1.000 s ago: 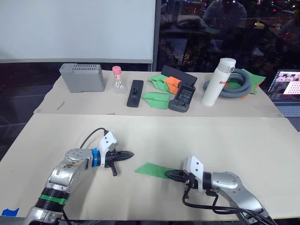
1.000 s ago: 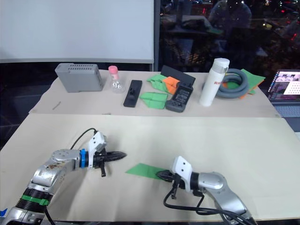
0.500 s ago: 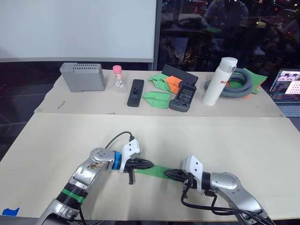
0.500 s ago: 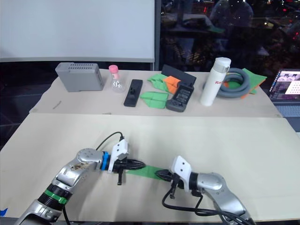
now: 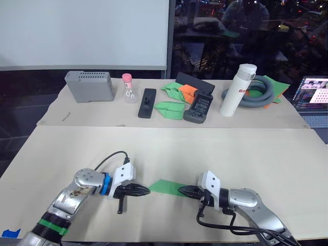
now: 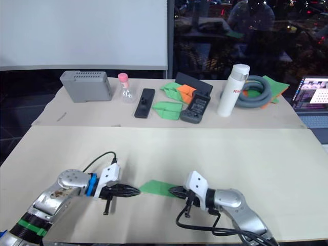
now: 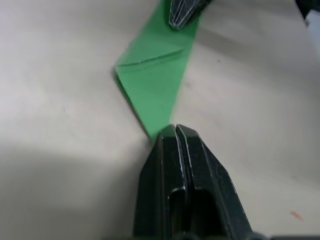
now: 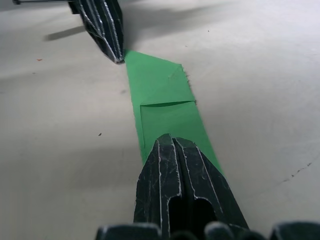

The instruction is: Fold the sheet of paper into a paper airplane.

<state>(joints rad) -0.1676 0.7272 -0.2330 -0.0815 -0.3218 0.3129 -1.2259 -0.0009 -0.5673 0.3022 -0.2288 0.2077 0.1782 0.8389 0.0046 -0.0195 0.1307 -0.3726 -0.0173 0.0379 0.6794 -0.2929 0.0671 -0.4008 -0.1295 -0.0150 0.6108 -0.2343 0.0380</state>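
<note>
**Green paper stretched between the two tools**

The counter (image 5: 266,154) held the folded green paper near its front edge, long axis running tool to tool. Right tool (image 5: 182,191), fingers together, pressed on one end; left tool (image 5: 146,190), also closed and empty, touched the opposite tip. Wrist views showed a crease the head views missed.

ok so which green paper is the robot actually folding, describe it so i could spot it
On the near table, the one closest to the robot, look between the left gripper and the right gripper. The folded green paper lies flat there, one pointed end at the left gripper's tip and the other end under the right gripper. The other green paper darts sit on the far table among the clutter.
</note>
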